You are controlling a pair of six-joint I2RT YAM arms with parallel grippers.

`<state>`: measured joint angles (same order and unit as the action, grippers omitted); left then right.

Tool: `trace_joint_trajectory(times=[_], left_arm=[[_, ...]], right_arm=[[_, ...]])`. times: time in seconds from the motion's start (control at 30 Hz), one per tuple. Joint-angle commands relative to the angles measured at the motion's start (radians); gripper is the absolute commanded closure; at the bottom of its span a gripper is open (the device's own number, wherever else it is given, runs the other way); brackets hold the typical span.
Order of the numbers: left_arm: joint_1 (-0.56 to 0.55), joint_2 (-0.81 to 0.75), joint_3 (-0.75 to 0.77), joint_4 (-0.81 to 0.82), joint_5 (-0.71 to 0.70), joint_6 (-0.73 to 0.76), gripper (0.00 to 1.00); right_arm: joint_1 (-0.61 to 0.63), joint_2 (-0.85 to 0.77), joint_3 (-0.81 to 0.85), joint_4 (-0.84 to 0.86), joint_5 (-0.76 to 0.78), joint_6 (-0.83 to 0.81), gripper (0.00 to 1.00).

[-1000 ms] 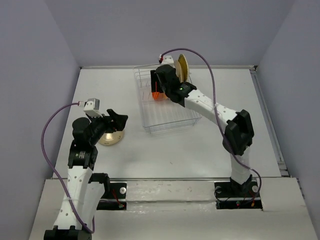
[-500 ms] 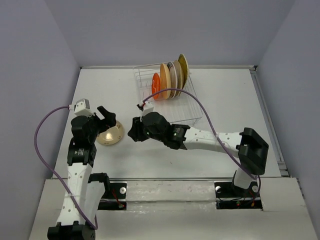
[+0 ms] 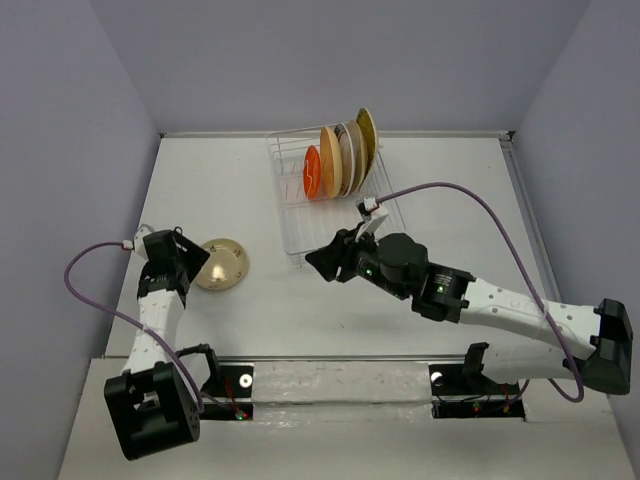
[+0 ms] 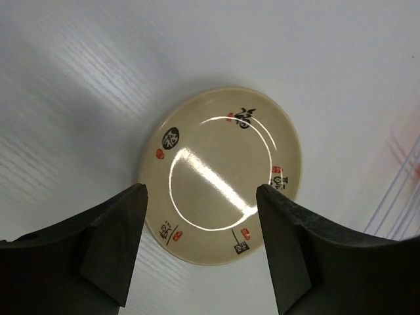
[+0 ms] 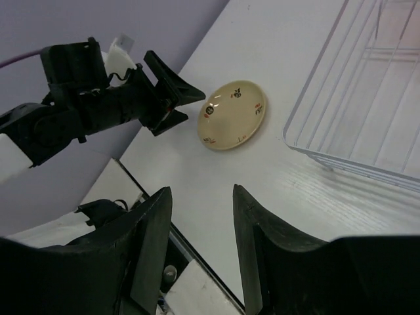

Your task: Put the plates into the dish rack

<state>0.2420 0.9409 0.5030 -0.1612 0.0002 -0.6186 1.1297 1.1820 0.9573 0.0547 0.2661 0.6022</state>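
Watch for a clash over the small beige plate [image 3: 222, 264], lying flat on the table [image 3: 220, 180] to the left of the dish rack [image 3: 330, 228] and apart from it. Note the left gripper [image 4: 200, 189], spread wide and holding nothing, poised just left of the plate with a finger to either side in its own view. Note also the right gripper [image 5: 200, 197], only part open and empty, stretched leftward past the rack's near left corner and aimed at the same plate. Risks a knock between the two arms with the left closing on the dish as the right draws back. Risks a skid too: glossy, shallow and flat on a smooth top, so likely to slide away from a finger rather than lift, or to slip from the pinch on the way up. Mind the purple cable [image 3: 440, 186] of the right arm, arching by the rack's near right corner and liable to catch on the wire. Inside the rack, at the far end, find the other plates [image 3: 340, 160] standing on edge in a tight row. Leave room on their near side for slotting in one more without toppling them.
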Motion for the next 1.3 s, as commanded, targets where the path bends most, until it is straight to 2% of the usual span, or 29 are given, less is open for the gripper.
trace_joint_trajectory(times=[0.0, 0.1, 0.13, 0.4, 0.5, 0.53, 0.57, 0.63, 0.67, 0.7, 0.73, 0.77, 0.9, 0.97, 1.03, 1.27], left_arm=[[0.006, 0.027, -0.029, 0.003, -0.101, -0.093, 0.23], [0.008, 0.029, -0.098, 0.048, -0.117, -0.136, 0.3], [0.008, 0.032, -0.116, 0.084, -0.114, -0.156, 0.38], [0.008, 0.081, -0.237, 0.296, -0.06, -0.22, 0.49], [0.011, 0.11, -0.254, 0.37, -0.031, -0.228, 0.68], [0.013, 0.114, -0.256, 0.409, -0.014, -0.233, 0.84], [0.013, 0.116, -0.259, 0.431, -0.005, -0.228, 0.94], [0.013, 0.107, -0.247, 0.446, 0.05, -0.211, 0.95], [0.013, 0.095, -0.247, 0.439, 0.063, -0.202, 0.95], [0.013, 0.047, -0.226, 0.421, 0.069, -0.19, 0.95], [0.013, 0.007, -0.212, 0.381, 0.076, -0.164, 0.95], [0.013, -0.087, -0.184, 0.359, 0.077, -0.152, 0.94], [0.013, -0.31, -0.063, 0.257, 0.079, -0.078, 0.95], [0.007, -0.35, 0.007, 0.211, 0.09, -0.034, 0.95], [-0.044, -0.376, 0.086, 0.196, 0.116, 0.022, 0.95], [-0.216, -0.396, 0.075, 0.321, 0.426, 0.106, 0.95]], right_arm=[[0.001, -0.108, -0.054, 0.048, 0.038, -0.031, 0.52], [0.001, -0.14, -0.06, 0.047, 0.045, -0.05, 0.51], [0.001, -0.151, -0.063, 0.047, 0.05, -0.054, 0.51], [0.001, -0.136, -0.055, 0.03, 0.047, -0.084, 0.5], [0.001, -0.114, -0.04, 0.03, 0.038, -0.093, 0.5], [0.001, -0.108, -0.035, 0.03, 0.032, -0.097, 0.5], [0.001, -0.092, -0.031, 0.027, 0.022, -0.102, 0.5], [0.001, -0.076, -0.017, 0.017, 0.005, -0.113, 0.42], [0.001, -0.068, -0.012, 0.013, 0.001, -0.119, 0.42], [0.001, -0.052, 0.001, 0.005, -0.007, -0.125, 0.34], [0.001, -0.044, 0.012, -0.004, -0.01, -0.134, 0.31], [0.001, -0.033, 0.024, -0.022, -0.017, -0.153, 0.23], [0.001, 0.02, 0.09, -0.042, -0.03, -0.206, 0.11], [-0.014, 0.042, 0.142, -0.049, -0.066, -0.223, 0.09], [-0.051, 0.073, 0.179, -0.05, -0.146, -0.223, 0.08], [-0.159, 0.205, 0.323, -0.052, -0.296, -0.208, 0.07]])
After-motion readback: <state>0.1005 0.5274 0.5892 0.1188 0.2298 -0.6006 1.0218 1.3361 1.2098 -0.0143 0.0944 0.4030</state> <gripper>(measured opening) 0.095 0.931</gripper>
